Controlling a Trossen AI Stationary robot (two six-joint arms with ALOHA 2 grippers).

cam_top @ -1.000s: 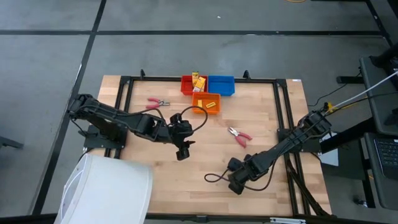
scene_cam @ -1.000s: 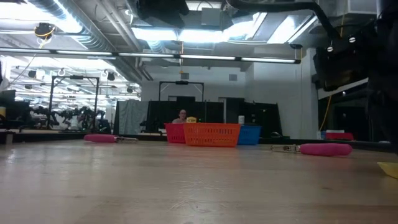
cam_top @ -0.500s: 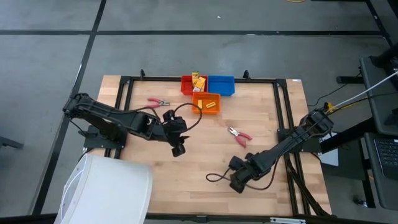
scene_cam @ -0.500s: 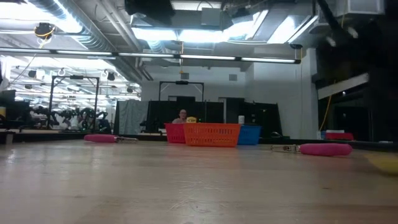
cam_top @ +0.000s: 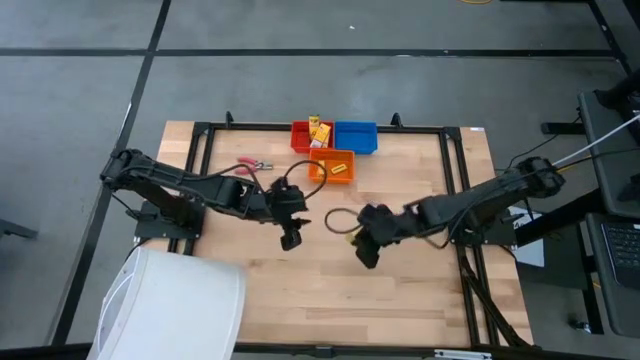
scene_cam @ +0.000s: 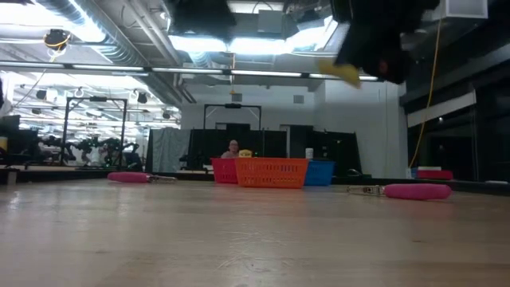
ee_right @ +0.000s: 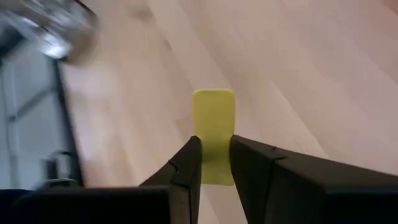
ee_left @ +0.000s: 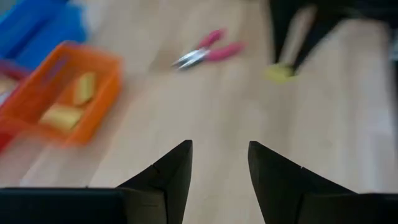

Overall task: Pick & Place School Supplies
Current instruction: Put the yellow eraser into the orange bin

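While I watch from the console, my right gripper is clamped on a small yellow block, its two fingers pinching the block's lower part so the rest sticks out ahead of them, above the bare wooden table. From overhead that gripper hangs over the middle of the table, and from table height the block shows up high, off the wood. My left gripper sits just to the left of it, near the table's centre, fingers spread apart with nothing between them. One pair of pink-handled pliers lies flat on the wood ahead of the left wrist camera; the other pair lies toward the far left of the table. Yellow packets rest in the orange bin, which stands just in front of the red bin and blue bin at the far edge.
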